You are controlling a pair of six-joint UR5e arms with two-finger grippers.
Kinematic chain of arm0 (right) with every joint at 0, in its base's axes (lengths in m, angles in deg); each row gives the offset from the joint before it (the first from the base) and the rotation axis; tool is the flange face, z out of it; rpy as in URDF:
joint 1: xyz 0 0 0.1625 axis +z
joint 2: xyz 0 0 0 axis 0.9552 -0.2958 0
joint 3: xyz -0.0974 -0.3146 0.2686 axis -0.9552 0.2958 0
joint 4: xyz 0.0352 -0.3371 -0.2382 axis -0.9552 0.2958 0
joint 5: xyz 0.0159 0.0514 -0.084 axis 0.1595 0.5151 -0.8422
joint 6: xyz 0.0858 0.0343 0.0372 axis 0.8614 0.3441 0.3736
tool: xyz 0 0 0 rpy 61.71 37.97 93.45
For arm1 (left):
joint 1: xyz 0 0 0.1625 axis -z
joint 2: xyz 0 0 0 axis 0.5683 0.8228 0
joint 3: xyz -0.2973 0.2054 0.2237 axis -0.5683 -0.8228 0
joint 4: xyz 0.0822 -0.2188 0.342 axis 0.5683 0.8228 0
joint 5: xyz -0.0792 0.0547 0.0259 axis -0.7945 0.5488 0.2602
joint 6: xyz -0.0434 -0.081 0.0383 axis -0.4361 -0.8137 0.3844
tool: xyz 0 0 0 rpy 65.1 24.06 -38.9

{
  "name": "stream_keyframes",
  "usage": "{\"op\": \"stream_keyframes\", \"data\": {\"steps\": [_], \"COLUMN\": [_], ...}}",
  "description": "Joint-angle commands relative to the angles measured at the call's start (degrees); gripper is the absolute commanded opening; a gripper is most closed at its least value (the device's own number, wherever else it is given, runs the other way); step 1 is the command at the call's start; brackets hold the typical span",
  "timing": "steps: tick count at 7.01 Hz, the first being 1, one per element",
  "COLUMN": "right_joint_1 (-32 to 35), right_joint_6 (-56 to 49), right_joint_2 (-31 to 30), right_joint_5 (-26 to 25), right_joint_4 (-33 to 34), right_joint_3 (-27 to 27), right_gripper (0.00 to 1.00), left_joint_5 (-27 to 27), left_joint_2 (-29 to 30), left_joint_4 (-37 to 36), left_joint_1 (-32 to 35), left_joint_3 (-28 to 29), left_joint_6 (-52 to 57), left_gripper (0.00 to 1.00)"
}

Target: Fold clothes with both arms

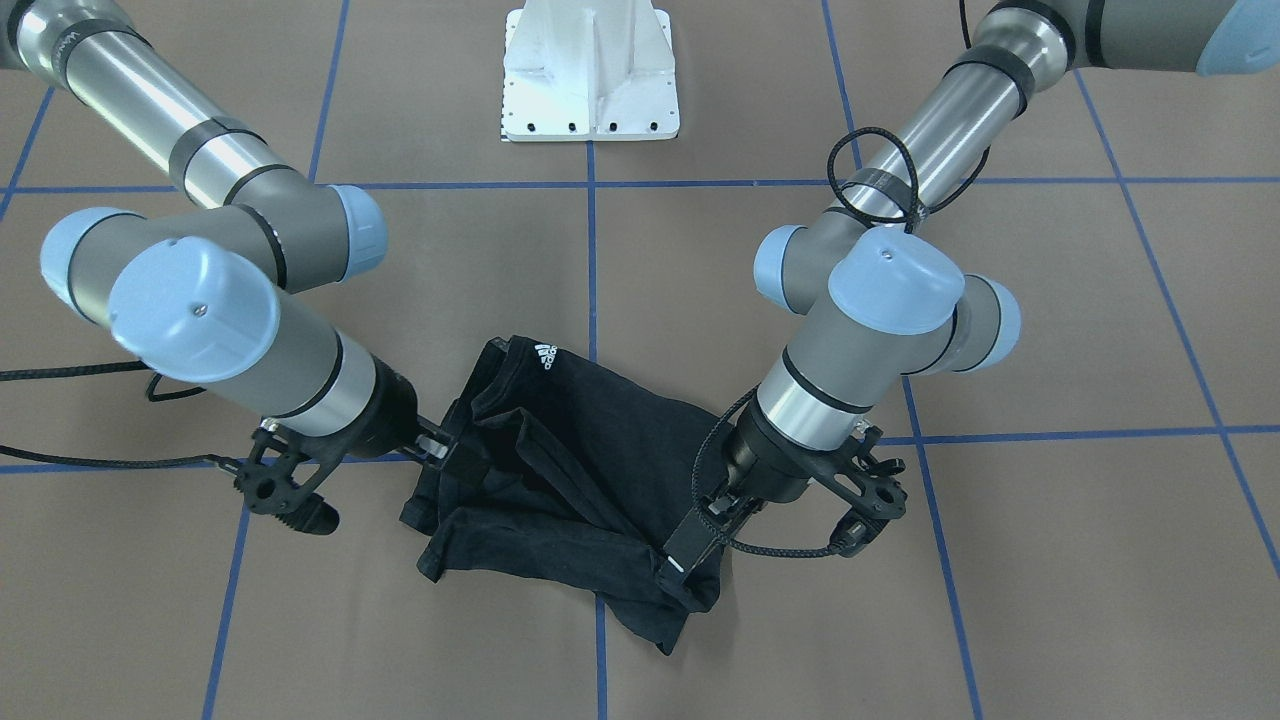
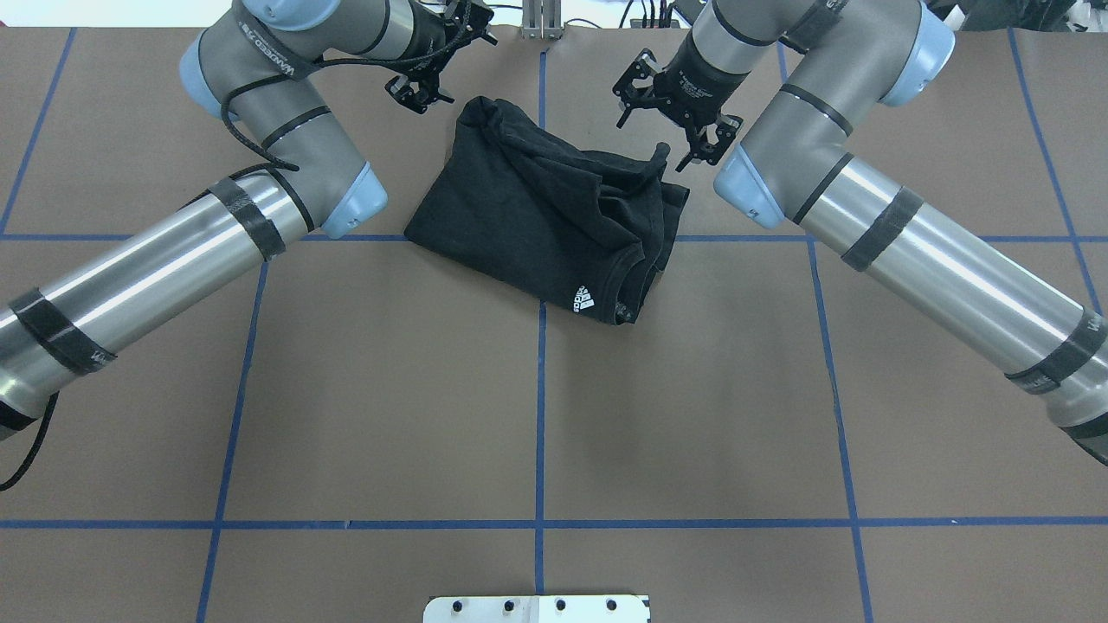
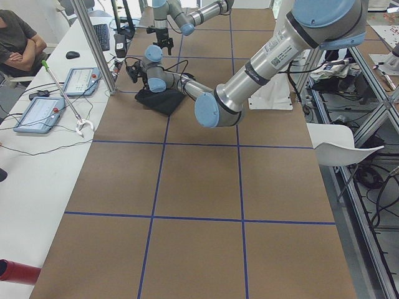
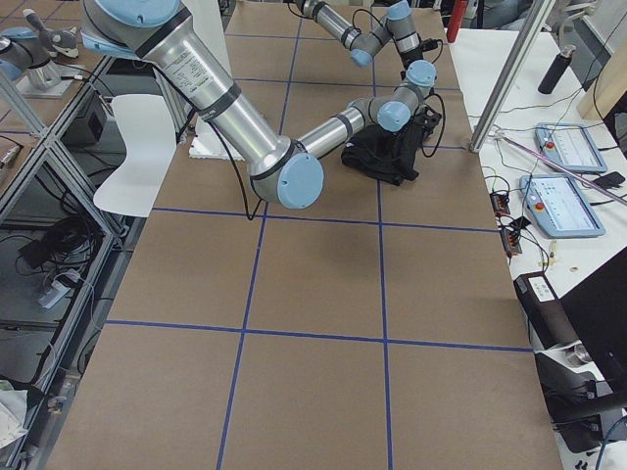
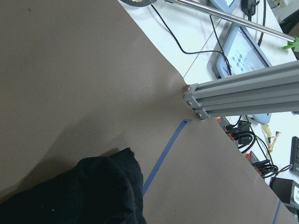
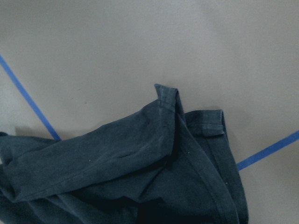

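T-shirt (image 2: 528,216), black, partly folded and rumpled on the brown surface (image 2: 389,389). Clock directions are read in the overhead view, with 12 o'clock pointing away from the robot. The garment lies at 12 o'clock from the surface's centre, astride a blue tape line (image 2: 539,415). Its collar end, marked by the white logo (image 2: 582,299), points to 5 o'clock and rests flat, clear of both pincers. Left arm (image 2: 164,268) enters from 9 o'clock and right arm (image 2: 943,268) from 3 o'clock, so neither crosses the other.

Left pincer (image 1: 688,560) hovers clear of the cloth near the garment's 11 o'clock corner. Its jaws stand wide apart and hold nothing. Right pincer (image 1: 447,447) hovers above the edge at 2 o'clock, where a point of cloth stands raised. Its black fingers merge with the black cloth, but they are open and do not grip it.

Judgement: placing the pincers at the two far corners suits lifting that edge evenly and carrying it toward the collar, whose resting weight would anchor the fold. An uneven lift would skew the layers.
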Motion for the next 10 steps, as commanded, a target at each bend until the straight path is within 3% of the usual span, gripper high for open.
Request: {"op": "stream_keyframes", "data": {"steps": [1,3,6,7,8,9,10], "right_joint_1": [-5.3,-6.0,-8.9,-9.7,-9.7,-9.0,-7.7], "right_joint_6": [-12.7,-25.5,-32.3,-32.6,-32.6,-32.7,-32.9], "right_joint_2": [0.9,1.1,0.6,0.4,0.4,0.4,0.4], "right_joint_5": [-9.3,-11.0,-16.7,-16.6,-16.1,-16.0,-16.0], "right_joint_4": [-1.7,-1.5,-1.4,-1.4,-1.4,-1.4,-1.3], "right_joint_3": [-1.4,-1.6,-1.3,-1.3,-1.4,-1.5,-1.5], "right_gripper": [1.00,1.00,0.98,0.82,0.30,0.00,0.00], "left_joint_5": [-1.9,-2.0,-3.2,-3.2,-3.2,-3.2,-3.2], "left_joint_2": [-6.1,-16.0,-19.5,-19.6,-19.6,-19.5,-19.5], "left_joint_4": [-4.3,-4.6,-4.5,-4.5,-4.6,-4.6,-4.6], "left_joint_1": [1.4,1.9,2.9,3.4,3.5,3.5,3.5], "left_joint_3": [-6.6,-14.3,-15.6,-15.5,-15.5,-15.5,-15.5], "left_joint_6": [6.3,13.2,14.2,14.3,14.3,14.3,14.3], "left_gripper": [1.00,1.00,1.00,1.00,1.00,1.00,1.00]}}
